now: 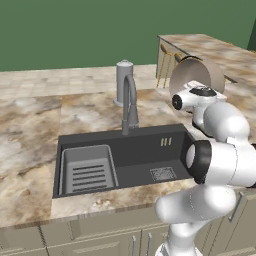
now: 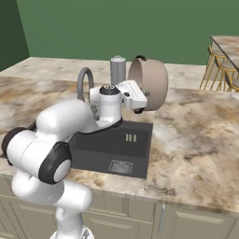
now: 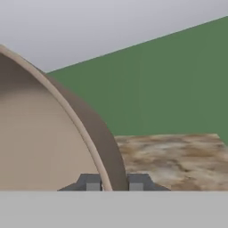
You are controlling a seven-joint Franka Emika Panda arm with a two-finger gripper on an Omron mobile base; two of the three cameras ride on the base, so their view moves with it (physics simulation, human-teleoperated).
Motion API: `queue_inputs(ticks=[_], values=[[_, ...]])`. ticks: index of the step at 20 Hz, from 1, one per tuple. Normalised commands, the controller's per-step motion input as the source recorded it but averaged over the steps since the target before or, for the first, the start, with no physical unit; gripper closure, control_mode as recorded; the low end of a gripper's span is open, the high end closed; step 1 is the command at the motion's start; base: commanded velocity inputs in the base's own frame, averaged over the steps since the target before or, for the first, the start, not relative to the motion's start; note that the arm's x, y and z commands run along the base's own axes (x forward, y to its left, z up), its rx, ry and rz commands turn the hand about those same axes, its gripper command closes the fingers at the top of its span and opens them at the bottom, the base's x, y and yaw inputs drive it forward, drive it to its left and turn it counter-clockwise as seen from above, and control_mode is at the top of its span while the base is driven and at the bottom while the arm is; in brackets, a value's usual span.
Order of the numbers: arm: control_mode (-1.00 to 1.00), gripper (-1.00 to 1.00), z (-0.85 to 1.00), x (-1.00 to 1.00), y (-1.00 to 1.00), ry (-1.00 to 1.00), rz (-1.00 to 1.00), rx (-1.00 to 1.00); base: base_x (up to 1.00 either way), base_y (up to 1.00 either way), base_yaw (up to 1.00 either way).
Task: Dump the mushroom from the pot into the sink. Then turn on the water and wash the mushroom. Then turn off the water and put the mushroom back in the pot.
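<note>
**Pot tipped on its side above the sink's right end**

The pot (image 2: 151, 84) is hanging in the air, turned right over on its side — its open mouth facing left, towards the basin. The gripper (image 3: 115, 182) is pinching the pot's rim, one finger inside the wall and one outside, with the rim band running up between them in the hand view. That hold seems chosen for pouring: gripped at the edge, the pot can be rolled with the wrist so whatever is inside slides out.

The mushroom I am not making out anywhere; what shows of the pot's inside looks bare, and nothing small and brown is lying on the floor of the sink (image 1: 130, 150) or near its drain grate (image 1: 163, 173). It may be hidden behind the robot's arm, or be too small to pick out.

The pot is sitting over the counter (image 2: 196, 135) just right of the basin and its far-right corner, so I judge the tip may need carrying further left to land things inside. The faucet (image 1: 129, 102) is arching up at the far edge of the sink, with a grey domed cylinder (image 1: 124, 80) just behind it — both are standing near the pot's path. A ribbed tray (image 1: 87, 170) is filling the sink's left end. Chairs (image 2: 219, 65) are standing well off to the far right.
</note>
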Motion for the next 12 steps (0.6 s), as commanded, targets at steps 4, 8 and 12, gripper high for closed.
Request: queue_inputs(ticks=[4, 8, 12], values=[[-1.00, 1.00, 0.76, -0.07, 0.00, -0.07, 0.00, -0.14, 0.00, 0.00, 0.00], [-1.00, 1.00, 0.10, 0.00, 0.00, 0.00, 0.00, -0.24, 0.00, 0.00, 0.00], [-1.00, 1.00, -0.16, 0.10, 0.20, 0.00, 0.00, -0.34, 0.00, 0.00, 0.00]])
